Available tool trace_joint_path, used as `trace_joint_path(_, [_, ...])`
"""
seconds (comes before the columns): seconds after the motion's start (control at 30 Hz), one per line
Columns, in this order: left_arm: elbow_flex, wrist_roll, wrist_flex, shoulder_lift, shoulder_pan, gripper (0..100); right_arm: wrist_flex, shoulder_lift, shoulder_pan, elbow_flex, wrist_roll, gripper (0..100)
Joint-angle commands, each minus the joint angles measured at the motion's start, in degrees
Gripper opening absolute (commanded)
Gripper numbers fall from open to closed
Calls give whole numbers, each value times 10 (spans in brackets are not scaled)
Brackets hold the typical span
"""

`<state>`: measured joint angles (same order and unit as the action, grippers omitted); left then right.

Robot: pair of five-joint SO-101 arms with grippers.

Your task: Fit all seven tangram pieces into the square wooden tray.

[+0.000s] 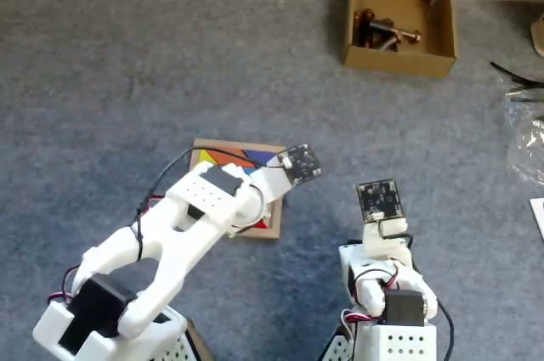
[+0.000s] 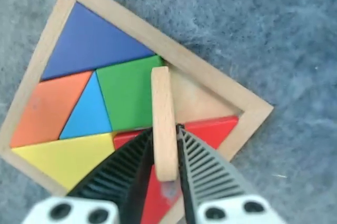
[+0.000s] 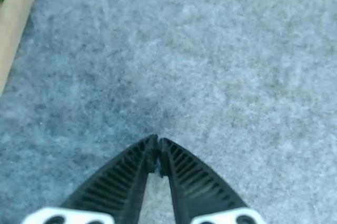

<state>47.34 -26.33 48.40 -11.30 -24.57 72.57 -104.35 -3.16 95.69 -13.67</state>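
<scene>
Grey carpet covers the table (image 1: 110, 72), where the square wooden tray (image 2: 210, 76) lies with coloured pieces (image 2: 89, 39) seated in it. My left claw (image 2: 165, 130) is clamped on a plain wooden piece (image 2: 161, 97), held on edge over the bare gap (image 2: 200, 100). The piece looks light, stiff and smooth, so pinching its flat faces suits. Edge-on, its outline is unreadable, and my claw hides part of the red piece (image 2: 213, 129). My right claw (image 3: 158, 144) hangs closed and empty above the carpet.

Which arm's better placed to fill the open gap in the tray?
Left. The left gripper is shut on the plain wooden piece, held on edge over the bare gap in the tray. The right gripper is shut, empty, over carpet beside the tray.
</scene>
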Motion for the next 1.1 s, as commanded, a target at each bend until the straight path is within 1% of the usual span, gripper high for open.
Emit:
trace_joint_path(0.0, [-25, 7, 10, -7, 15, 8, -13, -3, -7, 57, 4, 5])
trace_joint_path(0.3, [-25, 7, 25, -125, 10, 8, -13, -3, -7, 57, 4, 5])
trace_joint_path(0.5, [-9, 7, 22, -128, 9, 8, -13, -3, -7, 57, 4, 5])
trace_joint_path(0.6, [-1, 8, 22, -128, 9, 50, -13, -3, -7, 57, 4, 5])
trace_joint_path(0.73, [0, 51, 22, -128, 9, 96, -13, -3, -7, 57, 4, 5])
trace_joint_path(1.07, [0, 53, 22, -128, 9, 98, -13, -3, -7, 57, 4, 5])
